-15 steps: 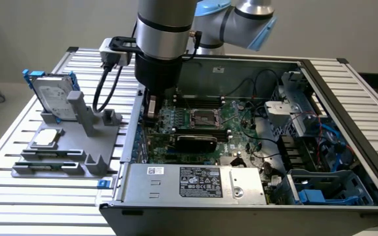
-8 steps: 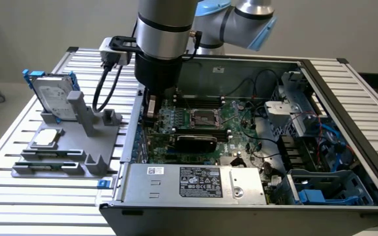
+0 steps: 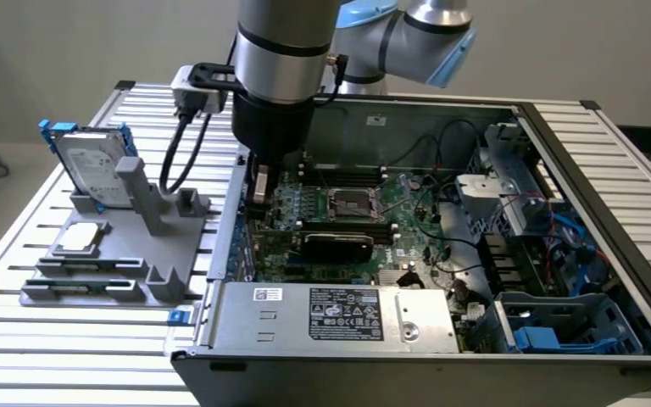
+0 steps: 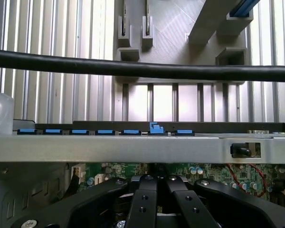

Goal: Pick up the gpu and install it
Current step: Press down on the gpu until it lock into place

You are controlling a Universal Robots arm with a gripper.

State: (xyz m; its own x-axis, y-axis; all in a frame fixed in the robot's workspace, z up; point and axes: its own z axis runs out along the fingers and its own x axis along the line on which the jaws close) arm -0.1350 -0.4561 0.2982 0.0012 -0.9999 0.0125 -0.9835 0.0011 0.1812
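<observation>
The gpu [image 3: 337, 246] stands on edge across the motherboard [image 3: 354, 203] inside the open computer case, its glossy black shroud facing the case's near side. My gripper [image 3: 260, 197] hangs just inside the case wall on the exterior view's left, above the gpu's bracket end. I cannot tell whether it touches the card. In the wrist view my gripper [image 4: 156, 209] is shut, the black fingers [image 4: 141, 204] pressed together with nothing visible between them, over green board [image 4: 204, 170] beside the grey case wall [image 4: 133, 148].
A grey fixture [image 3: 122, 246] on the slatted table holds a silver hard drive [image 3: 88, 161] with blue clips and a small silver chip [image 3: 82, 239]. The power supply [image 3: 337, 315] fills the near-left part of the case. A black cable [image 4: 142, 70] crosses the wrist view. Blue slot clips [image 4: 156, 129] line the wall.
</observation>
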